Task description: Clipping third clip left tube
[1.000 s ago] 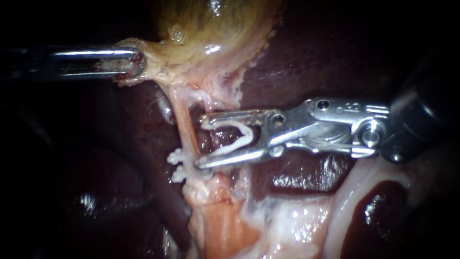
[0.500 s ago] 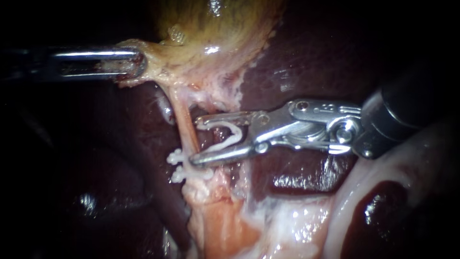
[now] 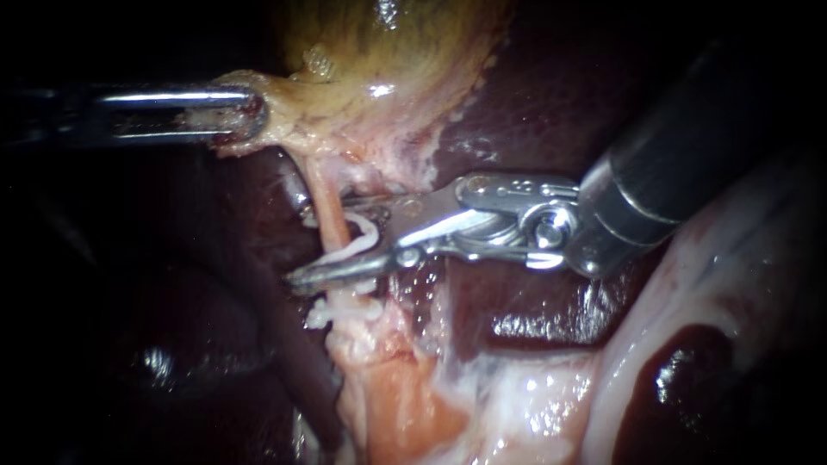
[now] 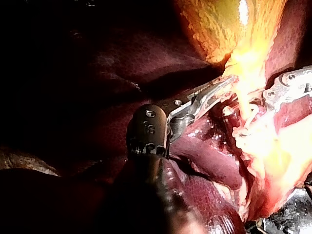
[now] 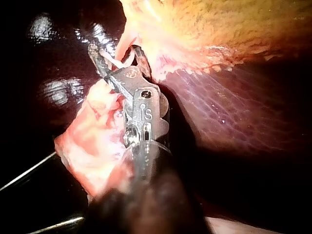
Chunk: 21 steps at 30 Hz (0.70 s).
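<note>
Left tube [image 3: 330, 217] hangs from the gallbladder's [image 3: 379, 52] lower edge, across the liver [image 3: 534, 112]. Your right instrument [image 3: 312, 245] slants in from upper right, its narrowed jaws straddling the tube and pinching a white clip [image 3: 357, 244] around it. Your left instrument [image 3: 245, 116] lies level, jaws clamped on the gallbladder's edge.

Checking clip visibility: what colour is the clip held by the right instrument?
The clip is white, clearest in the endoscope view.

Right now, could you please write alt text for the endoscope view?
The right instrument holds a white clip around the pale tube, just above another clip already on it. The left instrument grips the gallbladder, stretched over dark liver.
</note>
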### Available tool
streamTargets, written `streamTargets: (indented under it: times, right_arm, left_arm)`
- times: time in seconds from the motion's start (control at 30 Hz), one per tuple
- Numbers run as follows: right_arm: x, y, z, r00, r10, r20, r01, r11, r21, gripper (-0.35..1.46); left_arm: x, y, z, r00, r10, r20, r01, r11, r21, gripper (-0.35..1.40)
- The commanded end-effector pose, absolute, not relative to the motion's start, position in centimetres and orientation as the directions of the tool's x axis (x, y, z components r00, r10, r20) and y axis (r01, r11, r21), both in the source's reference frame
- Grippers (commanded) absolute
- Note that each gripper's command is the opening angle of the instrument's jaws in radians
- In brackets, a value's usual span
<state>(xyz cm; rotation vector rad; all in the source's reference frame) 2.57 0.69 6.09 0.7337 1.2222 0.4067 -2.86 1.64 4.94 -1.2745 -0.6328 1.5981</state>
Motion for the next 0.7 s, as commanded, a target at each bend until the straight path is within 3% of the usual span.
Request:
streamTargets:
  times: [0.03, 0.37, 0.7]
  right_arm:
    - [2.57, 0.7, 6.05, 0.306, 0.645, -0.7, 0.101, 0.709, 0.698, 0.48]
    - [2.56, 0.88, 5.48, 0.204, 0.686, -0.698, 0.128, 0.688, 0.714, 0.48]
    - [2.5, 0.89, 5.37, 0.197, 0.69, -0.696, 0.131, 0.685, 0.716, 0.4]
  left_arm:
    - [-2.86, 1.64, 4.94, 0.007, 0.9, -0.435, -0.358, -0.404, -0.842, -0.35]
    - [-2.86, 1.65, 4.94, 0.007, 0.9, -0.435, -0.359, -0.404, -0.842, -0.35]
    - [-2.86, 1.65, 4.94, 0.007, 0.9, -0.435, -0.358, -0.404, -0.842, -0.35]
